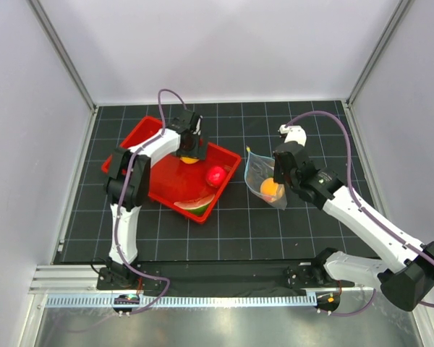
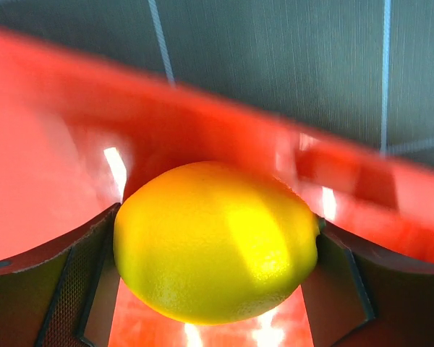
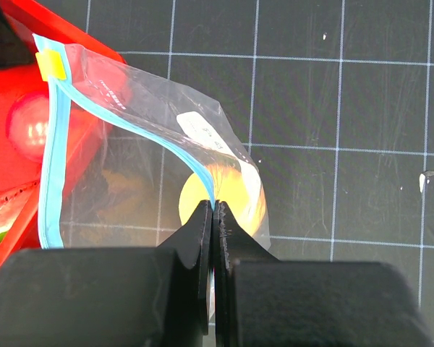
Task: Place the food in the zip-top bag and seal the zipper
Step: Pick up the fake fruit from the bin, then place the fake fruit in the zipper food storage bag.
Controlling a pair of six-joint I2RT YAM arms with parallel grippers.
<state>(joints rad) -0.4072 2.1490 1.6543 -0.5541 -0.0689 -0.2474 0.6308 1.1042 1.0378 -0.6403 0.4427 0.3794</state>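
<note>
The left gripper (image 2: pixel 217 249) stands low in the red tray (image 1: pixel 141 134), with its jaws pressed against both sides of the yellow lemon (image 2: pixel 210 217), close under one tray wall. In the same tray the red apple (image 1: pixel 215 175) lies near the right rim and the watermelon wedge (image 1: pixel 195 204) at the near corner. Just beside the tray, on the dark gridded worktop (image 1: pixel 260 231), is the zip-top bag (image 3: pixel 130 144) with the orange ball (image 1: pixel 272 189) inside. The right gripper (image 3: pixel 213 217) has its jaws together, clamped on the bag's mouth edge, where one side of the teal zipper (image 3: pixel 49 166) runs in. The mouth gapes toward the tray. Open grid shows right of the bag and beyond it.
</note>
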